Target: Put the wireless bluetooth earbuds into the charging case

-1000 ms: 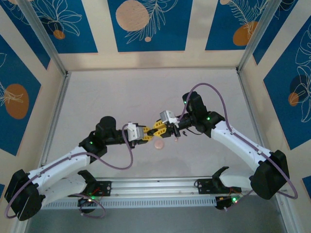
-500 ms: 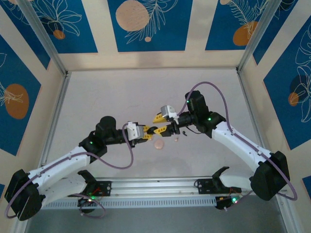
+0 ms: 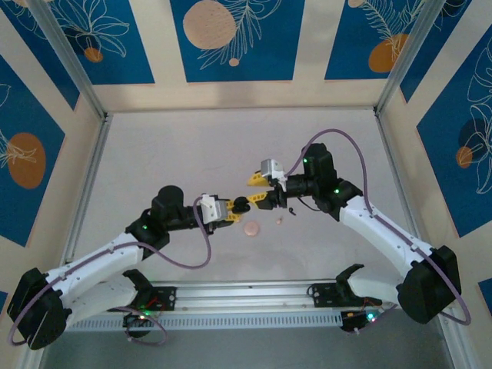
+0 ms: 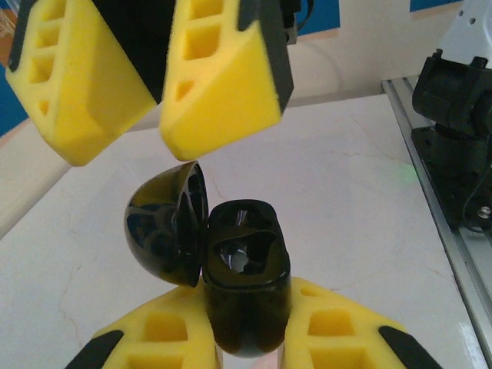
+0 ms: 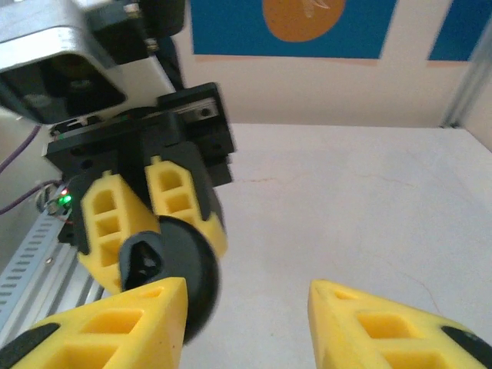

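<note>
Pink earbud loose on the table, black case held open above it.

The pink earbud lies near the middle of the table; its stem direction is too small to read. It sits below the right gripper and a little toward the near edge. That gripper's jaws stand apart and empty, so the right arm is the free one. The left gripper is clamped on the black charging case, lid swung open, mouth facing the right gripper.
</note>
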Robot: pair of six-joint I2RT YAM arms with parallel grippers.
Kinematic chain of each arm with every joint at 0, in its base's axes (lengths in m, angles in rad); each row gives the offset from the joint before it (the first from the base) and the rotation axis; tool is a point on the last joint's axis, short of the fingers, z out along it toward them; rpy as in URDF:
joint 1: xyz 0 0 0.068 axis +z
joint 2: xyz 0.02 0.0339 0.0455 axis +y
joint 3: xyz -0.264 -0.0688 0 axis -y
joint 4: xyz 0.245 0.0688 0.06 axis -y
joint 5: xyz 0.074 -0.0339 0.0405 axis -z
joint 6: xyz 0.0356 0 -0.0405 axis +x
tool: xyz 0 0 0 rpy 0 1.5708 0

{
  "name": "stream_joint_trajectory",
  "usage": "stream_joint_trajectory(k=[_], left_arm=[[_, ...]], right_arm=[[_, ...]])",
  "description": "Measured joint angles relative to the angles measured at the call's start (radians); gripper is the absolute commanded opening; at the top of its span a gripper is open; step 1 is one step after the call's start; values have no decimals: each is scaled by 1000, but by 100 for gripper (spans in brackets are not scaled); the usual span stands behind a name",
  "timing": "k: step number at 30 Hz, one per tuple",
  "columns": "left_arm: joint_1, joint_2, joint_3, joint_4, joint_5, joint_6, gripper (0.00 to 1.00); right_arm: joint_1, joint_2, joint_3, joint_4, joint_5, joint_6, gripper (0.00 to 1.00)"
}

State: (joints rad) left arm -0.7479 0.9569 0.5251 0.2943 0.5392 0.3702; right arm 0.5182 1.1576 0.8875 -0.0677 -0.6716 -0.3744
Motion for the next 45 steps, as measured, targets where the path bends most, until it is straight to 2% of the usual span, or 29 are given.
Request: stream_joint_trajectory(k=[7, 12, 17, 22, 26, 39, 45], left_arm=[[0, 25, -146, 206, -117, -59, 14], [1, 80, -194, 280, -160, -93, 14], [2, 138, -198, 321, -163, -109, 15], [2, 176, -198, 336, -155, -111, 15], [2, 178, -198, 344, -150, -112, 15], [2, 177, -197, 324, -90, -110, 16], [2, 167, -190, 300, -74, -107, 16]], right_arm=[[-78, -24, 14, -51, 103, 213, 47], [-145, 8, 91, -256, 235, 356, 48], [-218, 111, 172, -490, 399, 417, 46], [-238, 259, 211, -660, 534, 428, 46], [-236, 359, 247, -739, 595, 421, 45], [-168, 616, 382, -848, 719, 345, 44], [-151, 689, 403, -877, 763, 321, 40]])
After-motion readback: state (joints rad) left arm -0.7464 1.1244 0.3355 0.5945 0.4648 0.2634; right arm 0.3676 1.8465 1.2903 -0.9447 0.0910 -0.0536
